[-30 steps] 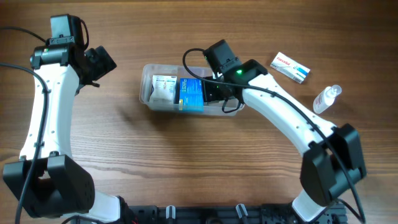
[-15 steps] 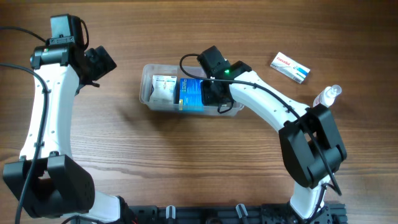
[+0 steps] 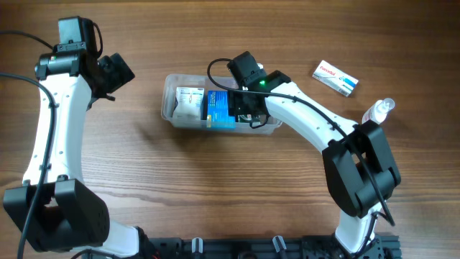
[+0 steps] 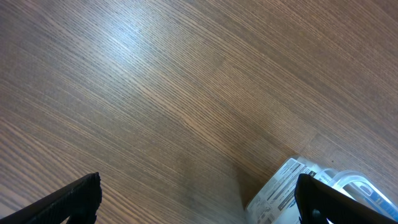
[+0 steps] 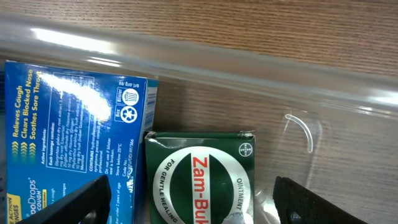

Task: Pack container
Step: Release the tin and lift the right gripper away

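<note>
On a wooden table (image 3: 215,180), the clear plastic container (image 3: 169,109) sits just above centre, long side running left to right. The right gripper (image 3: 248,108) hangs over its right half, reaching down inside. A white box (image 3: 188,103) stands at the tub's left end, and a blue cough-remedy box (image 3: 221,108) is just beside it, with a narrow gap between.

In the right wrist view, a green Zam-Buk box (image 5: 199,180) lies inside the tub beside the blue box. The gripper's fingers (image 5: 81,202) are spread wide on either side of it, with a gap showing at each side. Whether they brush the carton lower down cannot be told from this angle.

The left gripper (image 4: 198,186) hovers well off to the tub's left, its jaws parted with only bare wood between them and a corner of the tub at the edge of its view.

Outside the tub, a white carton with red and blue print (image 3: 336,77) lies at upper right, and a small clear bottle (image 3: 379,111) is nearby.
</note>
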